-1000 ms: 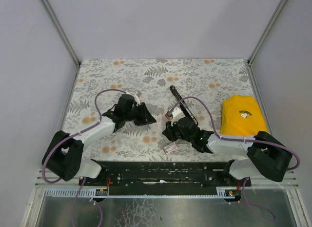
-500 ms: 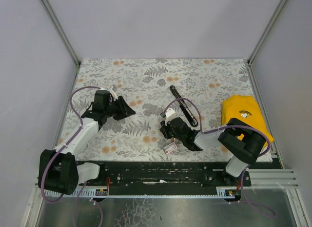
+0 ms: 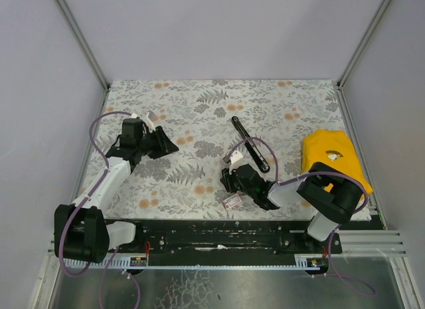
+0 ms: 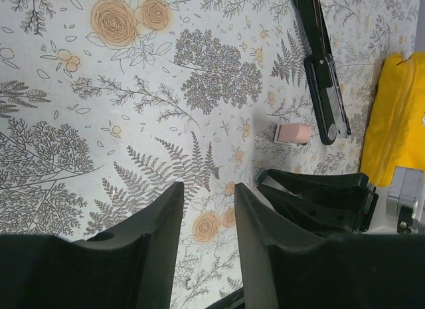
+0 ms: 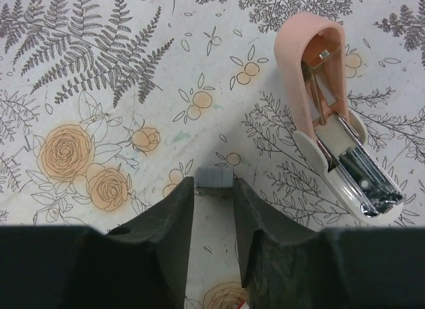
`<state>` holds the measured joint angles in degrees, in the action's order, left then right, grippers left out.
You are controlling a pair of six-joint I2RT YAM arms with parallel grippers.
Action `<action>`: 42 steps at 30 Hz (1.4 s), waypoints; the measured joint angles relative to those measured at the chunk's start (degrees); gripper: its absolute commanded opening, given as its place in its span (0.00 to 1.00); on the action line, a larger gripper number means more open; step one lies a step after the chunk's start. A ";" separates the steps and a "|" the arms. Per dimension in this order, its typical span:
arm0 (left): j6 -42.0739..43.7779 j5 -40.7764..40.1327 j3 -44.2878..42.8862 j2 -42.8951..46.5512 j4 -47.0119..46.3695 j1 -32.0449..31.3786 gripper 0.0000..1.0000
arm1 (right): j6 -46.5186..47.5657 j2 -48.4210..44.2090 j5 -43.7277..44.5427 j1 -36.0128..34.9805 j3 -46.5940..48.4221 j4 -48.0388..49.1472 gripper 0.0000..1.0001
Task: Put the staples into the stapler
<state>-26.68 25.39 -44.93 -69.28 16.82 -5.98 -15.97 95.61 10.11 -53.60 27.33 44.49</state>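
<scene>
Tips of right pincer (image 5: 213, 185) flank staple strip (image 5: 216, 175) on bench (image 5: 99, 70); we cannot tell if it's pinched or loose. Empty left pincer (image 4: 208, 189) hangs released. Black stapler (image 3: 251, 144) lies opened flat nearby, beside yellow cloth (image 3: 332, 159). We judge pickup step; next needs firm pinch, lift, carry to open channel. Right arm folded low, wrist pitched down; left arm stretched out left, hovering.

The left hand (image 3: 169, 144) swung leftward; the right hand (image 3: 227, 183) moved down.
</scene>
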 measured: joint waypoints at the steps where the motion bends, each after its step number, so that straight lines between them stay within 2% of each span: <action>1: 0.33 0.13 -0.11 -0.02 -0.04 0.07 0.37 | -0.37 -0.24 -0.02 -0.02 -0.22 0.11 0.46; 6: 1.05 2.29 0.28 0.00 -1.07 0.15 0.48 | -2.05 -5.35 -0.07 -0.09 -2.03 -4.50 0.64; 11: 0.37 3.21 3.74 0.44 -4.74 -2.64 0.53 | -3.21 -16.72 -0.02 -0.11 -0.55 -15.96 0.71; 16: 0.66 1.46 4.74 0.44 -8.74 -11.91 0.53 | -4.48 -23.28 -0.55 2.64 6.16 -28.06 0.71; 21: 3.80 -3.80 7.15 -0.11 -16.79 -21.90 0.53 | -7.61 -27.04 -5.07 13.42 7.26 -37.70 0.71; 25: 7.98 -6.88 9.57 -4.68 -24.33 -27.89 0.51 | -9.62 -28.15 -7.89 17.90 7.23 -44.02 0.70; 34: 13.07 -10.14 11.76 -15.61 -34.01 -33.31 0.47 | -14.08 -28.70 -11.69 21.07 5.11 -47.67 0.69; 42: 14.69 -10.43 8.68 -23.06 -34.47 -35.63 0.46 | -16.65 -29.53 -12.90 21.31 3.54 -48.13 0.68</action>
<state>-11.99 14.96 -36.25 -92.33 -17.65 -41.60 -32.62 66.08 -2.79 -32.29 30.87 -3.64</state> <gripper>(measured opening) 0.466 0.687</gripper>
